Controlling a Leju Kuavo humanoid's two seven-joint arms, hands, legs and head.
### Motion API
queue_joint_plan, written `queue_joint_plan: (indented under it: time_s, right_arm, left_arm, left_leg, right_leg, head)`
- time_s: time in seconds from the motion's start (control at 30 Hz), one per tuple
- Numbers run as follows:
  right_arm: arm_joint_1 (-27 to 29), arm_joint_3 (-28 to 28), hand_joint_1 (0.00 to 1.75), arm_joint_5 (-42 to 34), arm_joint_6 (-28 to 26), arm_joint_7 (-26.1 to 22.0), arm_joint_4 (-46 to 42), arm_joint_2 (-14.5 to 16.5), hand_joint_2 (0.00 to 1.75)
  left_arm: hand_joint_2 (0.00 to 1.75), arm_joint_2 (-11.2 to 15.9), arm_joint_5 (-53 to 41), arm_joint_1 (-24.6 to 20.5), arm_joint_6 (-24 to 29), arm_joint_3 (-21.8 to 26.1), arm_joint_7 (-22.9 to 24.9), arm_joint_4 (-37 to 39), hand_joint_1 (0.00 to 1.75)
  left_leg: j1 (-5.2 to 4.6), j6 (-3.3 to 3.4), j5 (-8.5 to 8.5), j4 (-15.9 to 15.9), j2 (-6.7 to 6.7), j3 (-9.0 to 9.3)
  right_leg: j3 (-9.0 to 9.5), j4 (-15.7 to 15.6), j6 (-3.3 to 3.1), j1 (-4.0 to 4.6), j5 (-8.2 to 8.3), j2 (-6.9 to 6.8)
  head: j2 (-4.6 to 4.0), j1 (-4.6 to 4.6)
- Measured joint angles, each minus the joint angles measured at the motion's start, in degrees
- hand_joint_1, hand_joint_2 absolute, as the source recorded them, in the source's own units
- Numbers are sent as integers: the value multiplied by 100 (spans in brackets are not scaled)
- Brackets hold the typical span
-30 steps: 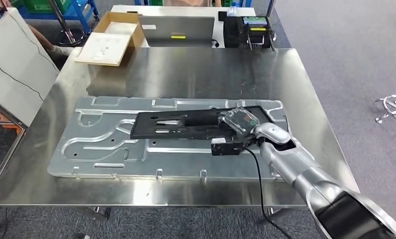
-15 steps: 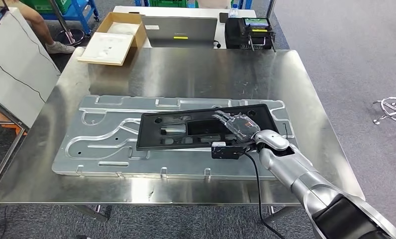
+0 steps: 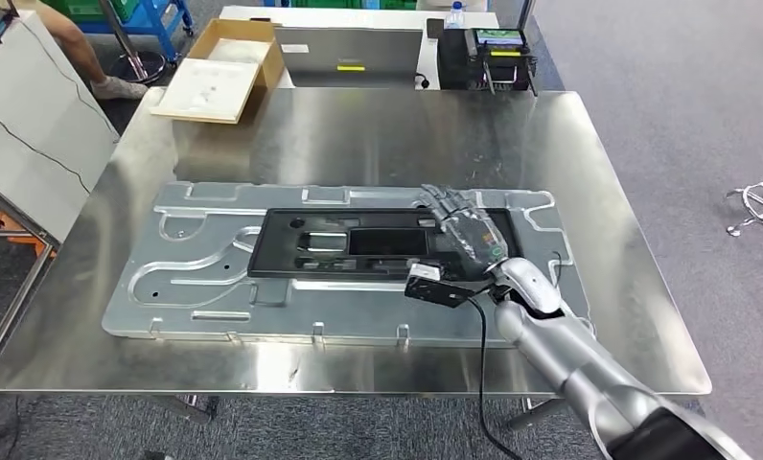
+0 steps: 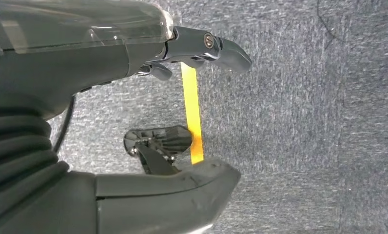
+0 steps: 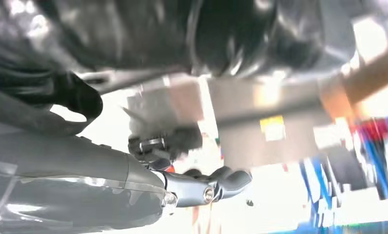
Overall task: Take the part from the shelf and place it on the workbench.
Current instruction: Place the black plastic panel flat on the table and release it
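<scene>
A: Where does the part sit?

B: The black frame part (image 3: 358, 246) lies flat on the embossed metal panel (image 3: 196, 278), which rests on the steel workbench (image 3: 358, 134). Judged from its lie, it is set down or nearly so.

A: State of the right hand?

B: The right hand (image 3: 466, 230) is rising over the frame's right end, fingers open. It has let go of the frame; the right wrist view is blurred. Holding at one end would have let the long frame go down level along the panel.

A: Left hand?

B: The left hand (image 4: 133, 117) hangs over grey carpet, fingers apart, holding nothing.

A: Surroundings, obstructions?

B: A cardboard box (image 3: 226, 69) sits at the far left corner; a laptop (image 3: 349, 56) and a black device (image 3: 485, 59) stand on a table behind. All are well apart from the frame. The wrist cable (image 3: 483, 364) trails off the near edge; possible snag, in my judgement.
</scene>
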Motion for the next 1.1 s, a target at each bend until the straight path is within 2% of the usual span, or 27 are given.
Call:
queue_joint_plan:
  time_s: [0.07, 0.1, 0.23, 0.27, 0.3, 0.33, 0.4, 0.47, 0.5, 0.57, 0.63, 0.67, 0.77, 0.8, 0.83, 0.87, 0.9, 0.97, 1.0, 1.1]
  right_arm:
    - [225, -308, 0, -130, -71, -27, -549, -13, 0]
    - [294, -417, 0, -186, -92, -57, -748, -13, 0]
    - [653, -804, 0, -793, -254, -469, -1460, -4, 0]
    - [806, -929, 0, -1041, -275, -623, -1727, 6, 0]
    - [987, -1080, 0, -1307, -288, -772, -2057, 18, 0]
    - [1170, -1262, 0, -1566, -298, -907, -2438, 32, 0]
    - [1514, -1648, 0, -1897, -343, -1089, -3217, 58, 0]
    - [1854, -2046, 0, -2012, -456, -1254, -3969, 72, 0]
    - [2047, -2250, 0, -2029, -524, -1351, -4331, 74, 0]
    - [2458, -2664, 0, -2048, -649, -1575, -5002, 79, 0]
    - [2880, -3052, 0, -2086, -778, -1773, -5602, 86, 0]
    - [3076, -3217, 0, -2105, -854, -1832, -5862, 86, 0]
    - [3780, -3591, 0, -2060, -1189, -1886, -6521, 101, 0]
    - [4025, -3674, 0, -2020, -1312, -1892, -6694, 114, 0]
    - [4236, -3733, 0, -1975, -1425, -1894, -6831, 127, 0]
    - [4421, -3772, 0, -1933, -1543, -1894, -6937, 138, 0]
    - [4616, -3805, 0, -1896, -1664, -1894, -7030, 149, 0]
    - [5068, -3881, 0, -1890, -1807, -1896, -7127, 214, 0]
    - [5289, -3941, 0, -1928, -1803, -1896, -7137, 281, 0]
    - [5783, -4170, 0, -2052, -1693, -1894, -7090, 535, 0]
  left_arm:
    - [0, -1, 6, 6, 4, -11, -2, 0, 0]
    - [0, -2, 7, 1, 4, -15, -3, 1, 0]
    - [0, -1, 27, 2, 4, -19, -4, 0, 0]
    - [0, 0, 37, 14, 4, -19, -8, 0, 0]
    - [0, 1, 49, 28, 1, -19, -19, 0, 0]
    - [0, 1, 68, 40, -5, -18, -37, 0, 0]
    - [0, 3, 105, 56, -25, -17, -91, 0, 0]
    - [0, 5, 153, 75, -50, -17, -163, 0, 0]
    - [0, 6, 182, 97, -65, -16, -208, 0, 0]
    - [0, 8, 235, 153, -91, -11, -301, 0, 0]
    - [0, 9, 280, 203, -114, -5, -403, 0, 0]
    - [0, 9, 302, 218, -120, -2, -453, 0, 0]
    - [0, 12, 354, 260, -119, 14, -576, 0, 0]
    - [0, 13, 370, 281, -116, 23, -598, 0, 0]
    - [0, 15, 383, 302, -110, 32, -609, 0, 0]
    - [0, 16, 395, 316, -105, 42, -613, 0, 0]
    - [0, 16, 408, 323, -94, 56, -613, 0, 0]
    - [0, 9, 451, 332, -52, 106, -604, 1, 0]
    - [0, 5, 479, 343, -22, 137, -593, 1, 0]
    - [0, -3, 523, 389, 34, 215, -565, 0, 0]
  left_leg:
    - [-1, -60, -85, 66, 3, -16]
    - [-3, -80, -195, 220, 4, -79]
    - [10, -115, -786, 1442, 6, -659]
    - [11, -122, -829, 1639, 6, -764]
    - [11, -126, -785, 1700, 7, -808]
    - [12, -125, -650, 1583, 8, -766]
    - [12, -100, -222, 848, 6, -428]
    - [-5, -61, -10, 220, -5, -119]
    - [-16, -38, -1, 90, -12, -55]
    - [-25, 20, -5, 58, -22, -40]
    - [-13, 91, 17, 14, -21, -16]
    - [-3, 123, 28, -6, -17, -6]
    - [-4, 167, 31, -6, -10, -9]
    - [-7, 173, 32, -3, -8, -8]
    - [-10, 177, 34, 1, -5, -7]
    - [-15, 177, 33, 2, -2, -5]
    - [-20, 176, 33, 2, -2, -1]
    - [-37, 152, 31, 6, -16, 2]
    - [-41, 128, 32, 8, -22, -1]
    - [-41, 25, 28, 10, -15, -10]
  right_leg:
    - [34, -57, -52, -36, 14, -11]
    - [56, -90, -80, -55, 24, -17]
    - [83, -109, -135, -49, 14, -32]
    - [84, -103, -139, -45, 6, -35]
    - [87, -93, -140, -42, -6, -37]
    - [96, -79, -135, -41, -21, -35]
    - [131, -45, -103, -44, -69, -31]
    - [143, -10, -49, -29, -112, -30]
    - [138, 0, -21, -21, -122, -31]
    - [138, -1, 35, -20, -129, -33]
    - [119, 108, 101, -39, -243, -30]
    - [38, 307, 133, -46, -386, -27]
    - [-447, 1388, 192, -62, -923, -23]
    - [-543, 1598, 197, -67, -974, -23]
    - [-533, 1586, 193, -71, -913, -24]
    - [-400, 1329, 177, -74, -751, -24]
    - [-179, 916, 149, -73, -548, -25]
    - [209, 179, 77, -39, -283, -31]
    - [294, 4, 48, -19, -238, -31]
    - [284, -71, -17, -19, -175, -25]
  head:
    - [0, -1]
    - [0, -1]
    - [0, -3]
    - [0, -3]
    - [0, -3]
    - [0, -3]
    - [0, -3]
    - [0, -2]
    - [0, -2]
    - [0, -1]
    - [0, 1]
    - [0, 1]
    - [0, 1]
    - [0, 1]
    - [0, 1]
    - [0, 1]
    - [0, 1]
    - [0, 1]
    - [0, -1]
    - [0, -1]
